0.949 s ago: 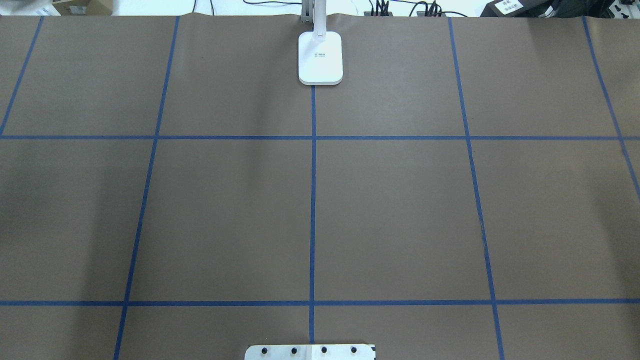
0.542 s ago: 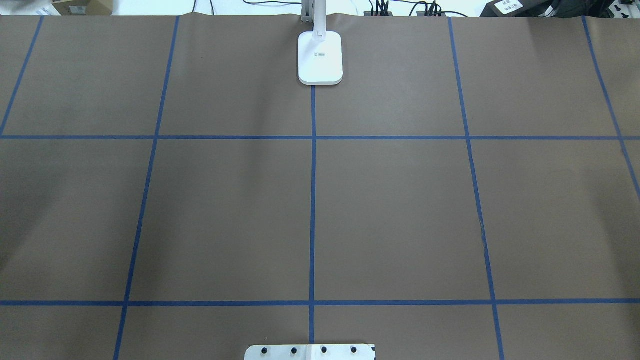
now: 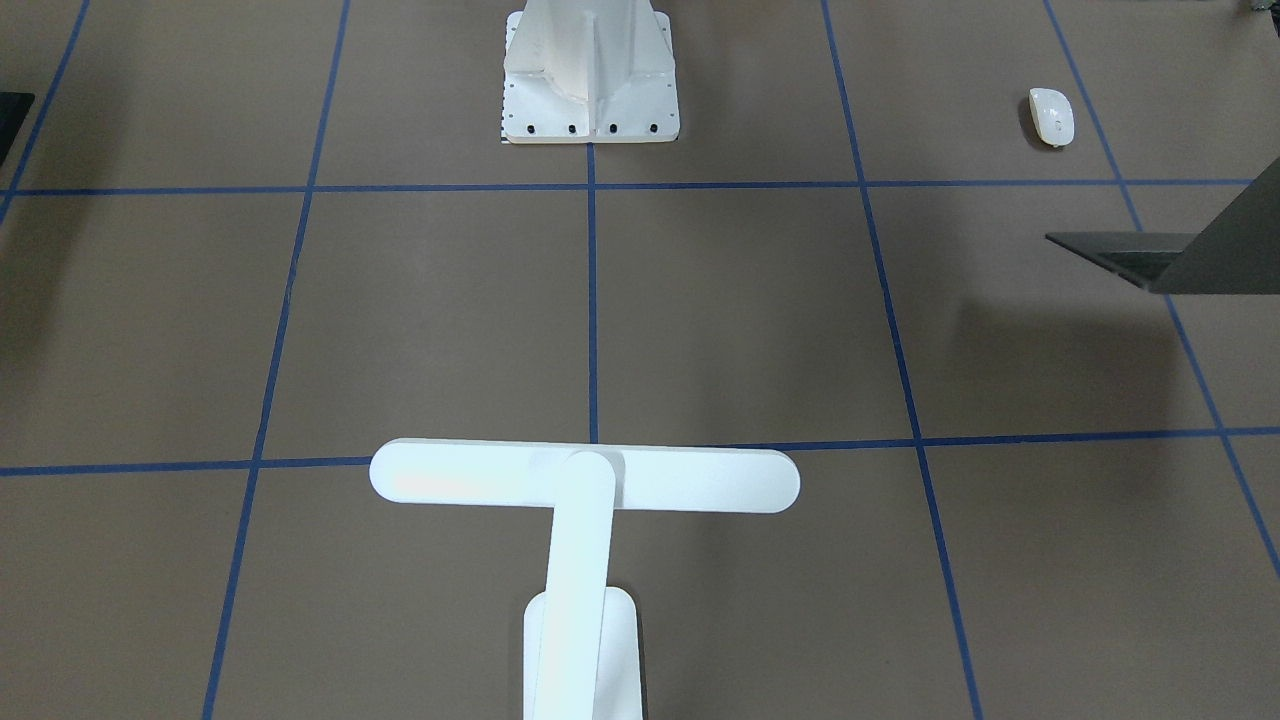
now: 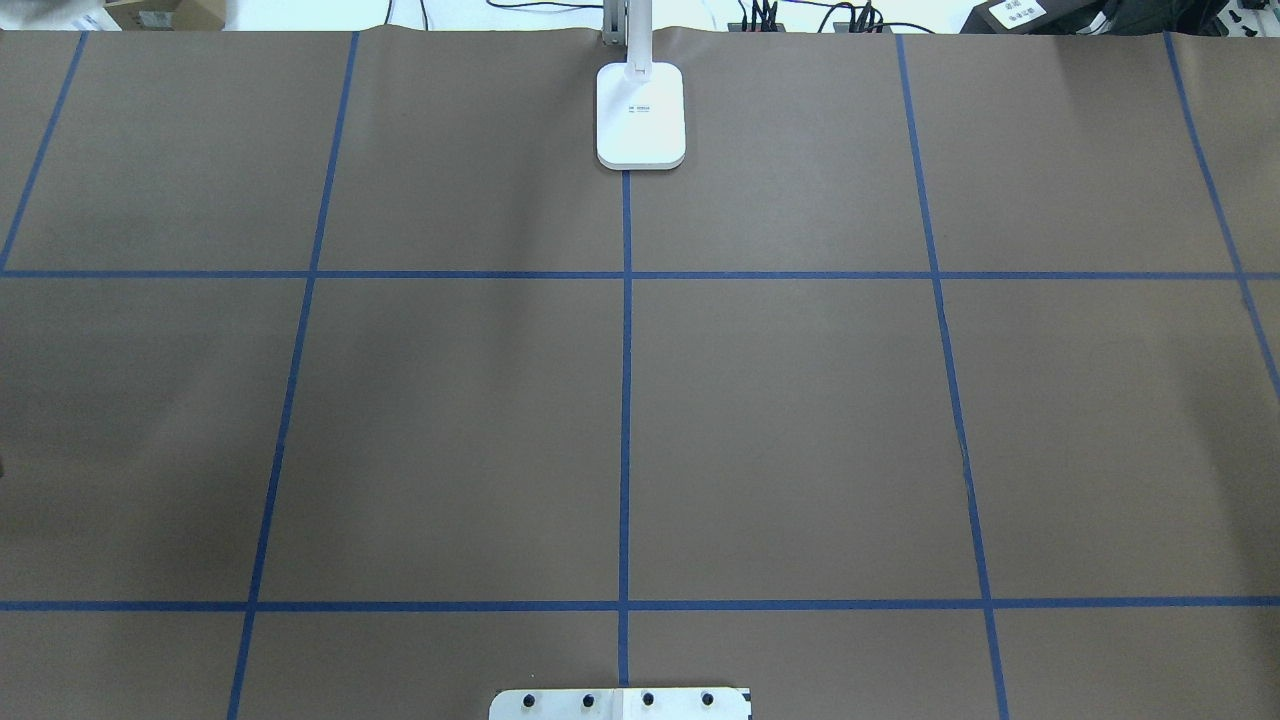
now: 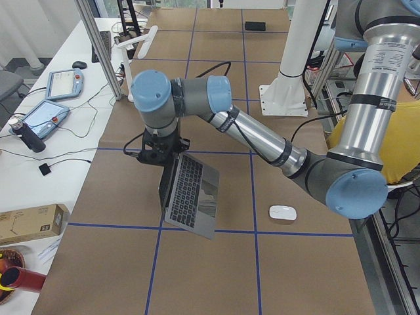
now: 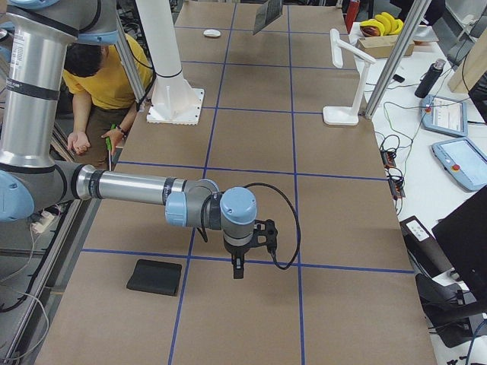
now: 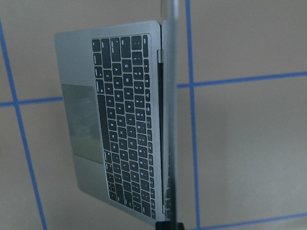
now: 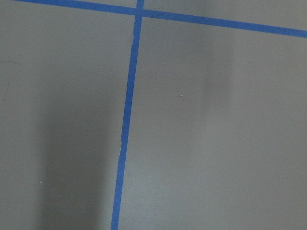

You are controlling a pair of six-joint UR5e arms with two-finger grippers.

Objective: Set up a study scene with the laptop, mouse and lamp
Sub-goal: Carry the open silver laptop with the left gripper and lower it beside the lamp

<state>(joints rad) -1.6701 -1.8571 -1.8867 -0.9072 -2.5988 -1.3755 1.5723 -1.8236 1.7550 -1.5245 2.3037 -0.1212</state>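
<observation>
The grey laptop (image 7: 120, 124) is open, with its thin lid edge-on in the left wrist view. My left gripper (image 7: 168, 224) is shut on the lid's edge and holds the laptop (image 5: 190, 197) tilted above the table. It also shows at the right edge of the front-facing view (image 3: 1180, 258), above its shadow. The white mouse (image 3: 1051, 115) lies on the table beside it (image 5: 282, 212). The white lamp (image 3: 585, 478) stands at the table's far middle edge, its base (image 4: 641, 115) on the centre line. My right gripper (image 6: 237, 266) points down over bare table; I cannot tell if it is open or shut.
The white ribbed pedestal (image 3: 590, 70) stands at the robot's side of the table. A flat black mat (image 6: 154, 277) lies near my right gripper. A person in yellow (image 6: 106, 72) stands behind the pedestal. Tablets and cables lie on the side table (image 6: 456, 152).
In the overhead view only the faint shadow on the table's left side has shifted. The lamp base has not moved.
</observation>
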